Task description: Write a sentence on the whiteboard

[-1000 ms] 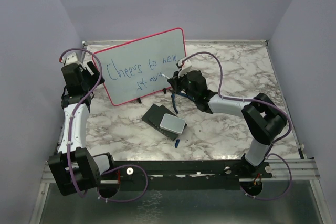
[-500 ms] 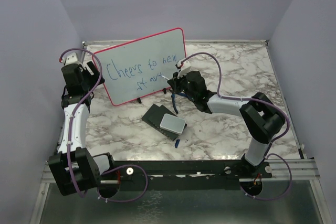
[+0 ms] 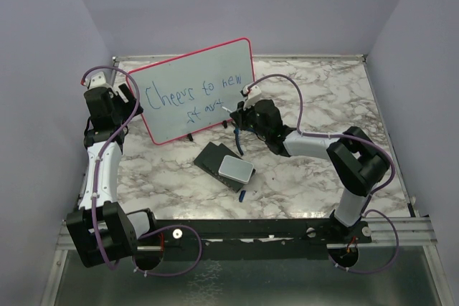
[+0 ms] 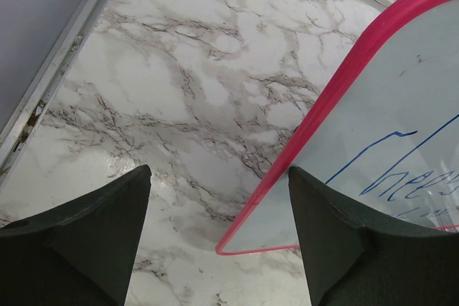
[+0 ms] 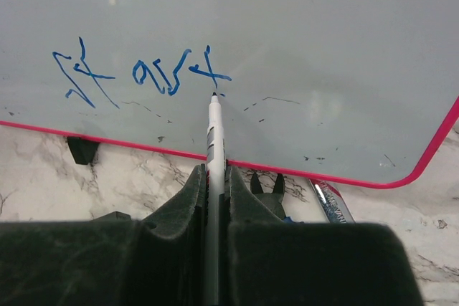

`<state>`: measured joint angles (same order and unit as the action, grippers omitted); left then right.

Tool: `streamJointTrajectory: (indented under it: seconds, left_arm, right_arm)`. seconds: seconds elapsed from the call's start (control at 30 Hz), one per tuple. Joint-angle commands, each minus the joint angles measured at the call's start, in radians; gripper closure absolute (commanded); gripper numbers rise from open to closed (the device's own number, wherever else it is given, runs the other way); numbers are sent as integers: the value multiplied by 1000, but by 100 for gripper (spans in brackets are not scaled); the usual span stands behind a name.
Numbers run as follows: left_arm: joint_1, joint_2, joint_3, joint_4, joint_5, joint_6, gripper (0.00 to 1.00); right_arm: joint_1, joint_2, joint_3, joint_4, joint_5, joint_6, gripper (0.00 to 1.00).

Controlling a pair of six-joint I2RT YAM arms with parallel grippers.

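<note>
The right claw (image 5: 213, 177) is pressed together on a marker (image 5: 214, 130), pinching its white barrel between both fingers so that it points straight out ahead. The dark tip is at the face of the board (image 5: 308, 48), just under the cross-stroke of the last "t" in the lower line. Whether it actually touches cannot be told.

The left claw (image 4: 220, 173) is spread wide and holds nothing. It hangs at the board's left edge, and in its wrist view the board's lower left corner shows between the two dark fingers, nearer the right-hand one. Contact between finger and frame cannot be made out.

The board stands on the tabletop (image 3: 323, 98) towards the far left corner, leaning back on small black feet, its right end raised higher than its left in the top view. It is white with rounded corners and a thin red-pink frame.

The sentence (image 3: 193, 98) is in thin blue strokes in two lines: "Cheers to new" above and "start" below, the lower line sitting under the middle of the upper one. A few faint dark flecks mark the white face to the right of the marker tip.

In front of the board, near the middle of the tabletop, lies a dark block (image 3: 211, 157) with a grey-white pad (image 3: 235, 168) resting on it.
</note>
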<state>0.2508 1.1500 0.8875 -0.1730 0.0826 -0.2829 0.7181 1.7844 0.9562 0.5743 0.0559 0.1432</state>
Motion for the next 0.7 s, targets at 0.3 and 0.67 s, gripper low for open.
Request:
streamJointTrajectory:
  seconds: [0.3, 0.67]
  left_arm:
    - [-7, -22, -12, 15, 17, 10, 21]
    - [-8, -24, -13, 16, 17, 11, 21]
  right_arm:
    - [-2, 11, -17, -17, 48, 10, 99]
    - [-3, 9, -11, -31, 74, 7, 99]
